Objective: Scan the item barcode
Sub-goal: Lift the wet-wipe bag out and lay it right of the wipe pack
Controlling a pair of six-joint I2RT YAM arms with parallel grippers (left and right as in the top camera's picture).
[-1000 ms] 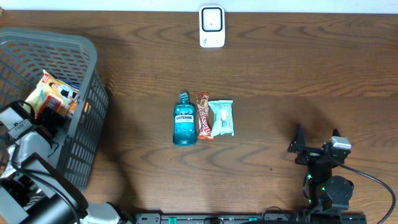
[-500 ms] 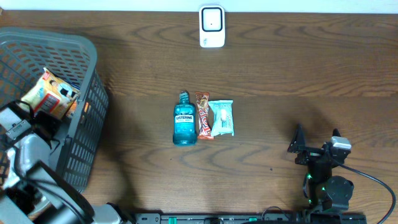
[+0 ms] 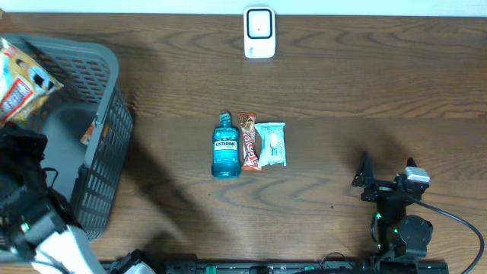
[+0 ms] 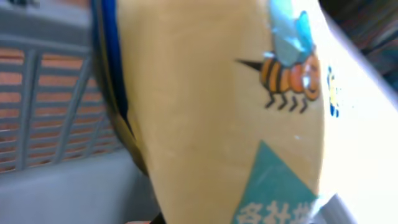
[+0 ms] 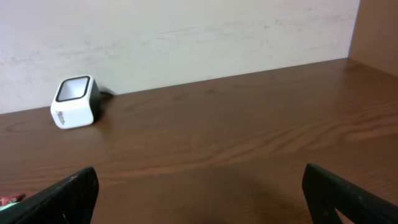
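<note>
A yellow snack bag [image 3: 19,80] with a bee printed on it hangs above the grey basket [image 3: 103,129] at the far left. My left gripper [image 3: 17,128] is shut on the bag's lower end. In the left wrist view the bag [image 4: 217,112] fills the frame and hides the fingers. The white barcode scanner [image 3: 259,32] stands at the table's far edge, and the right wrist view shows the scanner [image 5: 73,102] at upper left. My right gripper [image 3: 384,181] rests open at the front right, nothing between its fingers [image 5: 68,193].
A blue mouthwash bottle [image 3: 225,148], a candy bar [image 3: 249,141] and a pale green wipes packet [image 3: 272,144] lie side by side mid-table. The basket wall [image 4: 43,93] is close behind the bag. A pale wall runs behind the scanner.
The left gripper closed on the snack bag and lifted it out of the basket, up and towards the far left. The right arm has not moved.
</note>
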